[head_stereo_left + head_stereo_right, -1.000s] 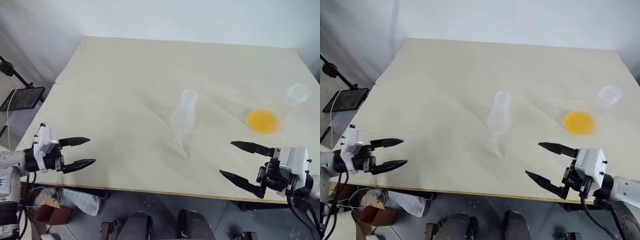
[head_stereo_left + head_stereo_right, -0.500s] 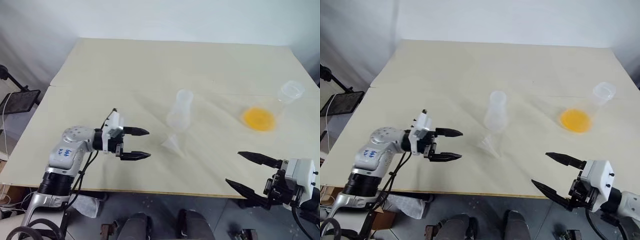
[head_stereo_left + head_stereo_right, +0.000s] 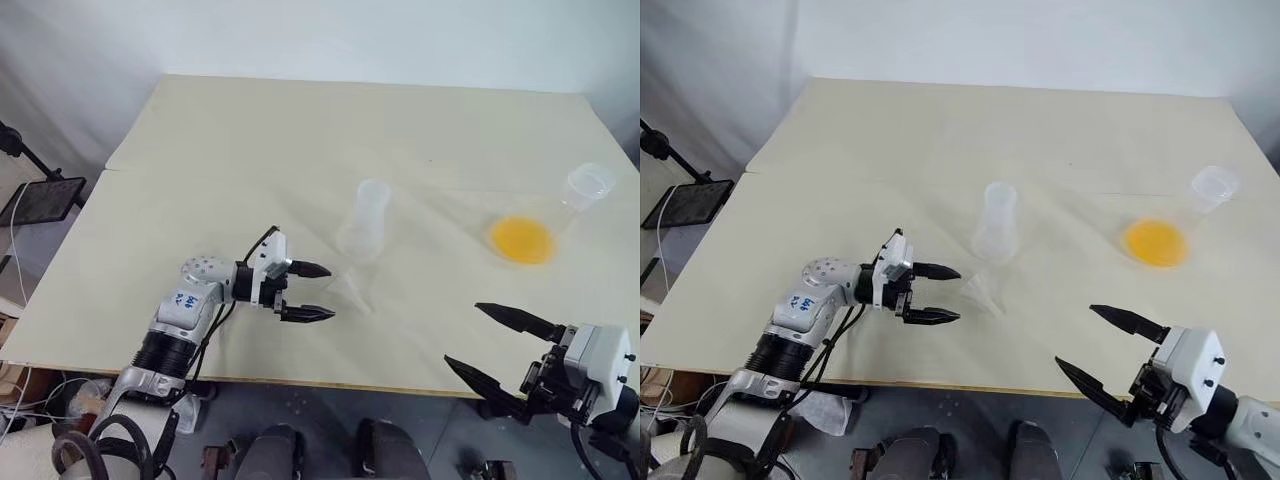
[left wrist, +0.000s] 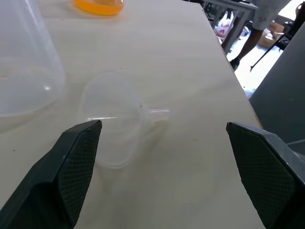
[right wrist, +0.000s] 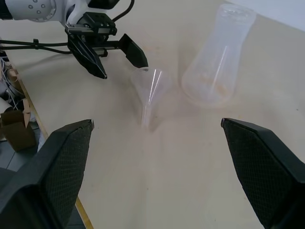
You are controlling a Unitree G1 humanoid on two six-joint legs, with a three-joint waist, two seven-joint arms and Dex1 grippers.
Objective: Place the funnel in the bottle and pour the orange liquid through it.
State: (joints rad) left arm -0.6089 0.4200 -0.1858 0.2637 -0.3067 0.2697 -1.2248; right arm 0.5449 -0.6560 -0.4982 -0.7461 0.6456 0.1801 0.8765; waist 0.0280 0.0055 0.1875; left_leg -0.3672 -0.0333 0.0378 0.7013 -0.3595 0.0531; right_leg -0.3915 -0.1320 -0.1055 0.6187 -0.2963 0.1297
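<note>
The funnel (image 3: 352, 290), tiny and clear, lies on its side on the beige table, just in front of the bottle (image 3: 365, 222). The bottle is a slim clear flask standing upright mid-table. My left gripper (image 3: 328, 291) is open, level with the table, its tips just left of the funnel's wide mouth (image 4: 112, 114) and not touching it. The orange liquid (image 3: 522, 240) pools in a broader upright flask (image 3: 585, 190) at the right. My right gripper (image 3: 463, 334) is open at the table's front edge, well short of that flask.
The table's front edge (image 3: 380, 388) runs just under both arms. A black stand with a tablet (image 3: 40, 197) is off the table's left side. A person's legs (image 4: 248, 28) stand beyond the table's right side.
My left arm has swung in from the table's left edge to right beside the funnel, still open. The right gripper has stayed about where it was.
</note>
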